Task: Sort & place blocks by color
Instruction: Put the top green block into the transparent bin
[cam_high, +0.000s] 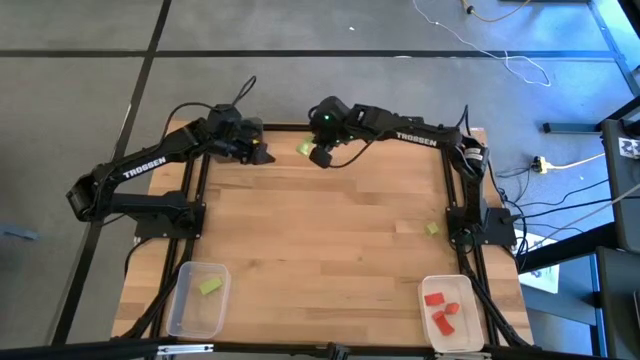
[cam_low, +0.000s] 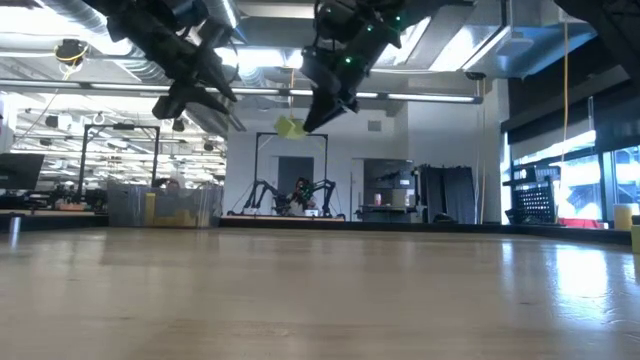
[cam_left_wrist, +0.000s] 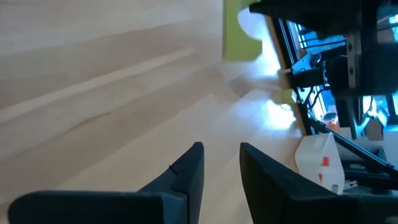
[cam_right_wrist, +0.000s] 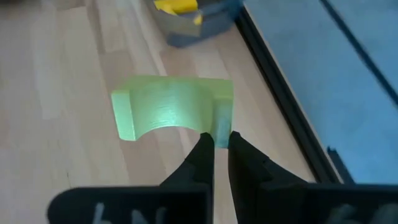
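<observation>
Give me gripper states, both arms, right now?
Left gripper: fingers slightly apart, holding nothing, raised over the table's far edge.
Right gripper: shut on a light green block, lifted above the table.

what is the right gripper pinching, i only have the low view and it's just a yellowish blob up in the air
Observer: The right gripper is shut on a light green block with an arched cutout, pinched by one edge.
Operator: where is that over the table
Observer: In the high view it sits near the table's far edge, about midway across, close to the left gripper.
Operator: any green ones already sorted
Observer: One green block lies in the clear bin at the near left corner.
Operator: any green still loose
Observer: Yes, one small green block lies on the wood near the right arm's base.
</observation>
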